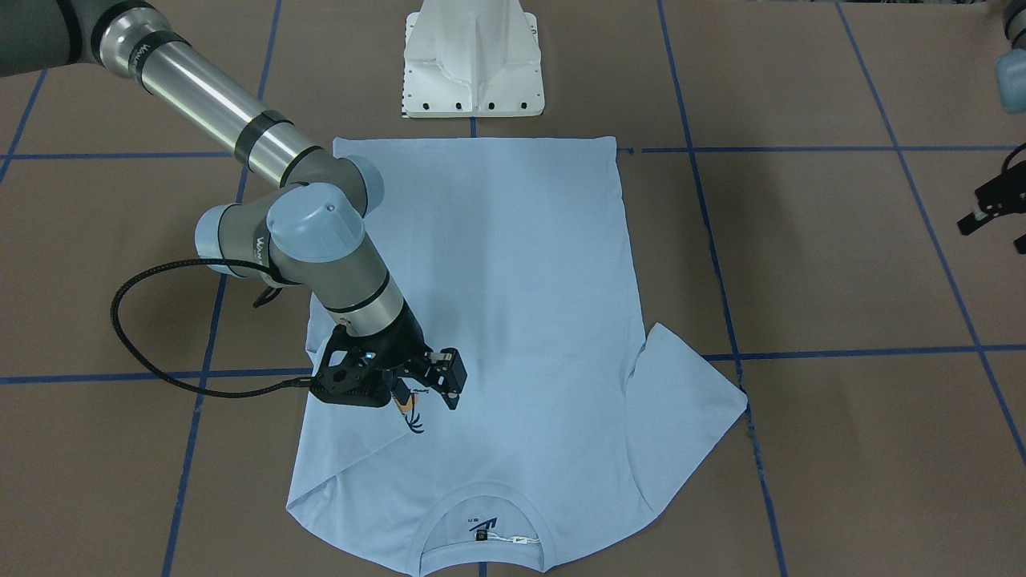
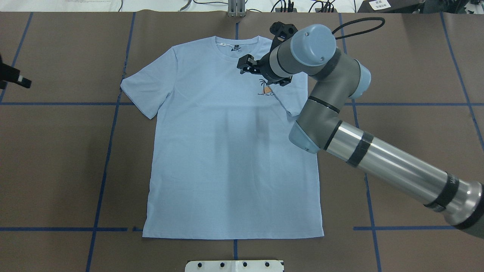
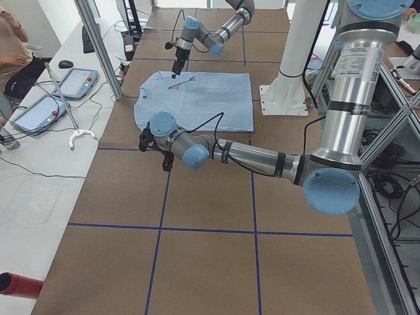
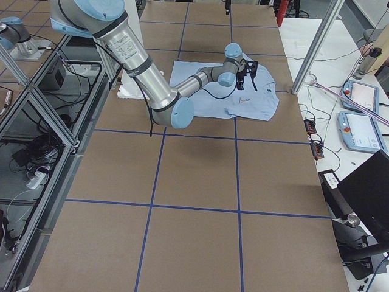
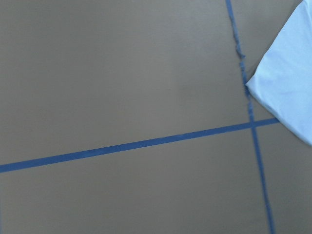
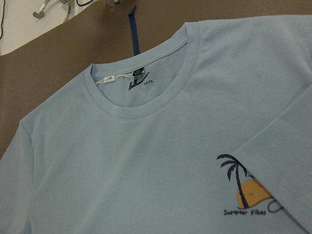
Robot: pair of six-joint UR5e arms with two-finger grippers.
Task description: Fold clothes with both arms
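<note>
T-shirt flat on bench, one sleeve folded inward. Right hand, fingers spread, above chest print. Left hand: open and empty.

Right arm stretches forward, right gripper pointing down, jaws apart; left gripper hangs far left.

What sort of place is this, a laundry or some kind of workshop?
Most likely a robotics lab or test cell, not a laundry: two robot arms at a table gridded with blue tape, a lone T-shirt on it, and control tablets on a side bench.
</note>
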